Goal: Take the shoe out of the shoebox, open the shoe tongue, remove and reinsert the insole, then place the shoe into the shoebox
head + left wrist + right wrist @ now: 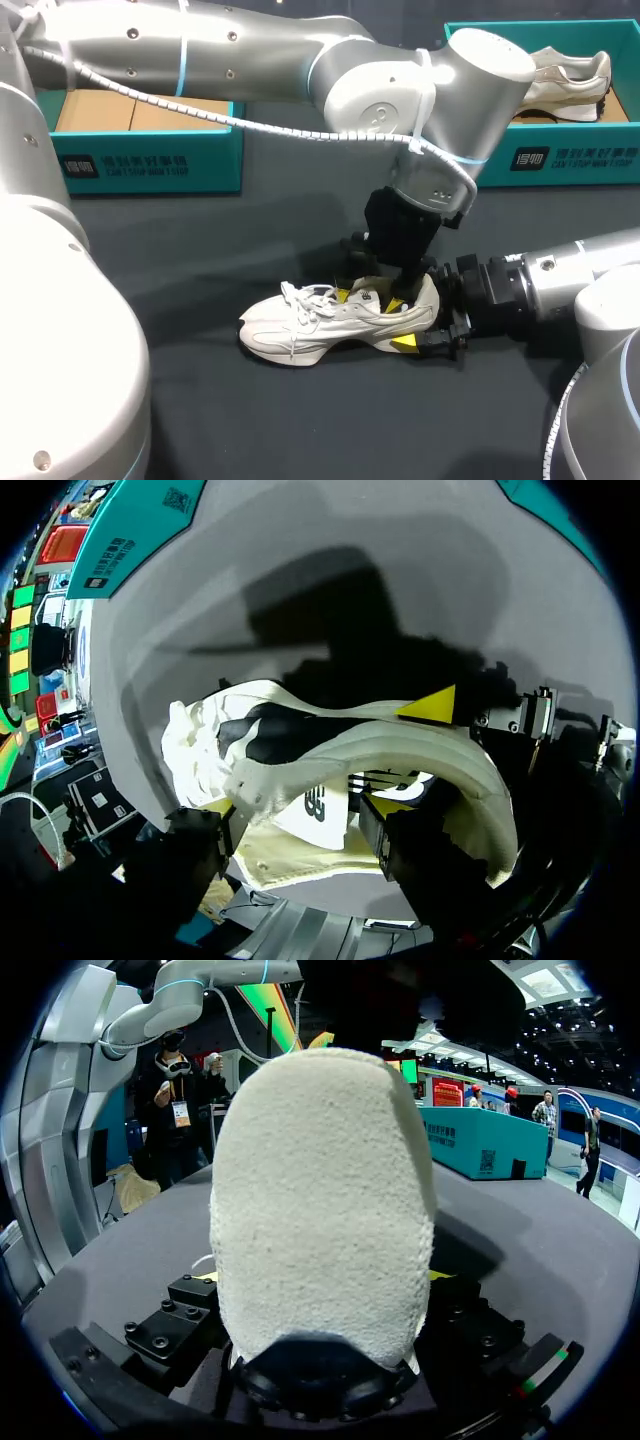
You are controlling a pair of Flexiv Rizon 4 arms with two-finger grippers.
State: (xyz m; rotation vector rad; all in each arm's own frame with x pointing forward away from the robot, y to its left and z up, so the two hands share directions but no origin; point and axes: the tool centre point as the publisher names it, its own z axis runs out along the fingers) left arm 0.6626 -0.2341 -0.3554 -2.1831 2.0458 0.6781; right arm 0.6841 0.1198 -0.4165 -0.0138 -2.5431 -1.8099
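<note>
A white shoe stands upright on the dark table, toe to the left. My left gripper comes down from above into the shoe's mouth. In the left wrist view its fingers stand apart inside the collar, open, with the shoe's white tongue standing between them. My right gripper comes in from the right and is shut on the heel, one yellow fingertip on the near side, the other hidden behind the shoe.
A teal shoebox with a bare cardboard floor stands at the back left. A second teal box at the back right holds another white shoe. Bare table lies in front of and left of the shoe.
</note>
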